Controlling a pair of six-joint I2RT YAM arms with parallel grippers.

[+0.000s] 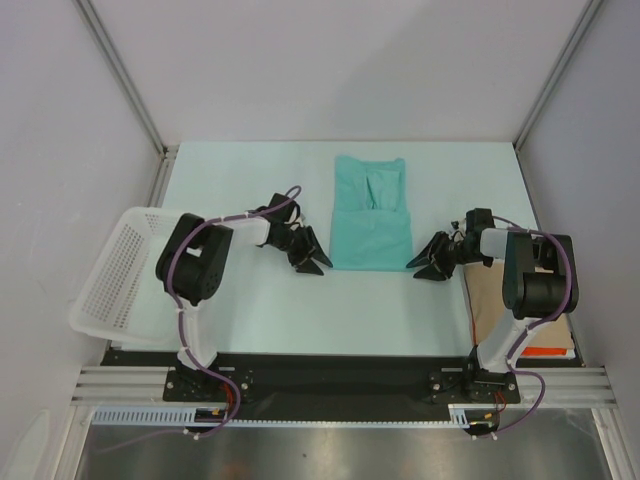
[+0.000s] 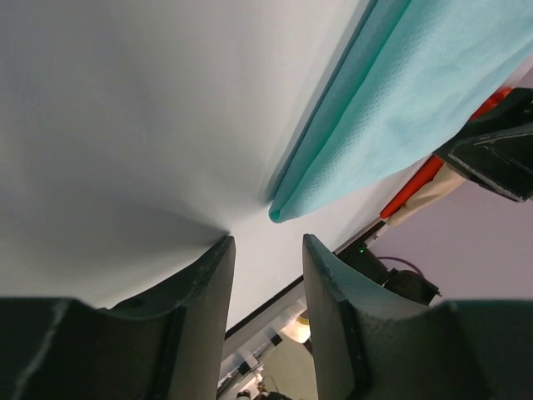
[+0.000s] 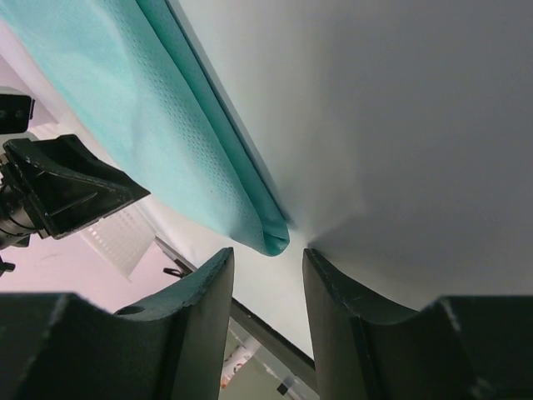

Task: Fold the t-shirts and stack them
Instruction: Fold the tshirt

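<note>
Black fingers (image 2: 200, 317) of the left hand (image 2: 266, 242) fill the bottom of its wrist view. They stand apart with only bare surface in the gap, so this hand is released and grips nothing. Just ahead of the tips lies the near-left corner of the plain teal short-sleeved cloth t-shirt (image 2: 400, 108), its stacked layers ending in a rounded fold on the pale tabletop (image 2: 125, 125).

The right hand (image 3: 268, 254) mirrors this, with its jaws parted and empty and the shirt's near-right corner just before them.

From above, the two hands flank the garment's near edge. The t-shirt lies flat at the middle of the tabletop, already narrowed to a long rectangle with the sleeves turned in. A white mesh plastic basket (image 1: 110, 270) sits at the left edge, and a stack of folded t-shirts, tan on top of red, lies at the right, beneath the right arm.

The crosswise fold appears to be the step in hand. Each hand would need to slide onto its corner, close on every layer, then lift and carry the hem toward the collar in step with the other, so the edges meet squarely.
</note>
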